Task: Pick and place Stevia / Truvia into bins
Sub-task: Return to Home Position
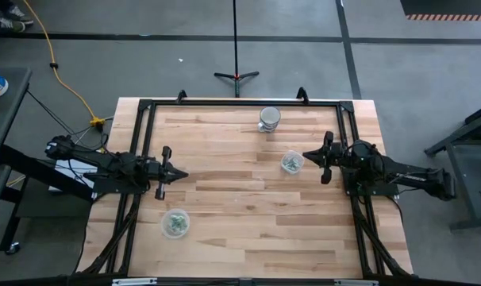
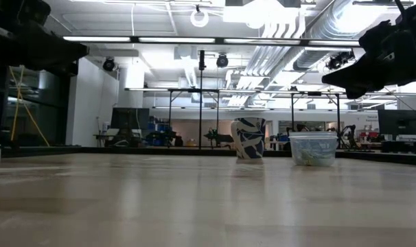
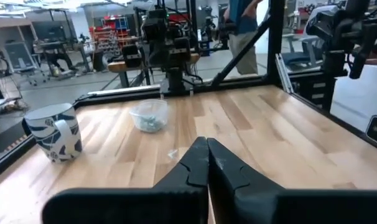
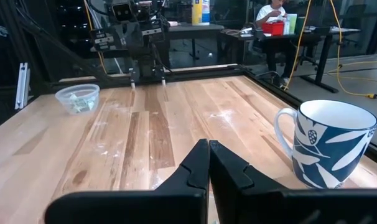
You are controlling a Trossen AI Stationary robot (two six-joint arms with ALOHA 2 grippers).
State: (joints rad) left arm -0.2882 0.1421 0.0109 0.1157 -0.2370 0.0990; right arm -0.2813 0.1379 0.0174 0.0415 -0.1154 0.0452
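Two clear plastic cups stand on the wooden table. One cup is right of centre, the other near the left front. Both hold pale green-and-white packets. My right gripper is shut and hovers just right of the first cup, well above the table in the low view. My left gripper is shut too, over the table's left part, far side of the second cup. A small pale scrap lies on the table ahead of it; whether it is a packet I cannot tell.
A white mug with a blue pattern stands near the far edge. A black frame runs along the table's far and side edges. Bare wood lies between the two cups. People show in the room beyond.
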